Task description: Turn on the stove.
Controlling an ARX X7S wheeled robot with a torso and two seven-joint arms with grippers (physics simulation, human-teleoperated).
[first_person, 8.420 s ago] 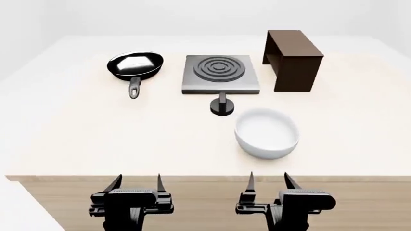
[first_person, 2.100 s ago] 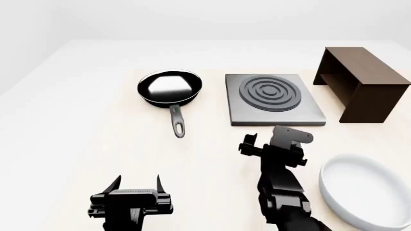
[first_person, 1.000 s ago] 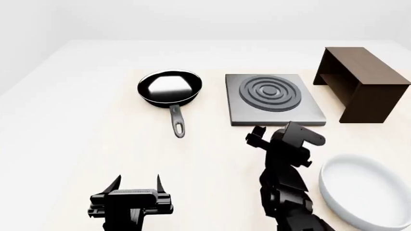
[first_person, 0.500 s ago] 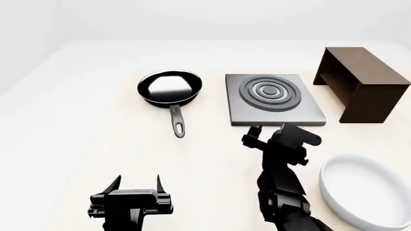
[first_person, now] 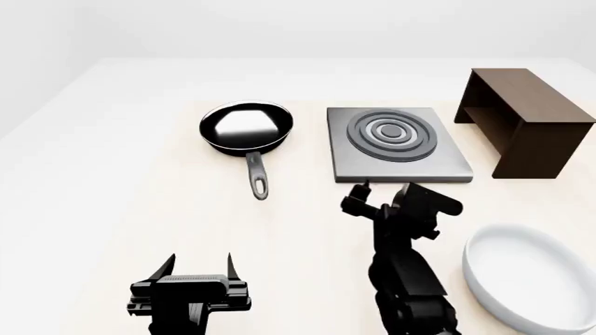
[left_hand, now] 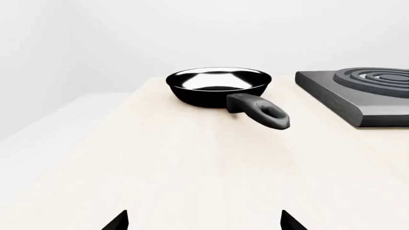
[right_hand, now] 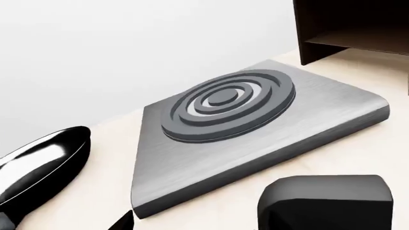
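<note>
The stove (first_person: 396, 143) is a flat grey plate with dark burner rings at the middle right of the table; it also shows in the right wrist view (right_hand: 255, 124). My right gripper (first_person: 382, 201) is open, low over the table just in front of the stove's front edge. In the head view it hides the knob. In the right wrist view my right gripper (right_hand: 204, 223) has a black rounded block, apparently the knob (right_hand: 326, 199), right by one finger. My left gripper (first_person: 200, 264) is open and empty near the front; it also shows in the left wrist view (left_hand: 203, 221).
A black frying pan (first_person: 247, 129) sits left of the stove, handle towards me. A dark brown wooden shelf (first_person: 521, 122) stands right of the stove. A white bowl (first_person: 531, 279) lies at the front right, beside my right arm.
My right gripper has turned and shifted slightly left in front of the stove. The left arm, pan, stove and bowl have not moved.
</note>
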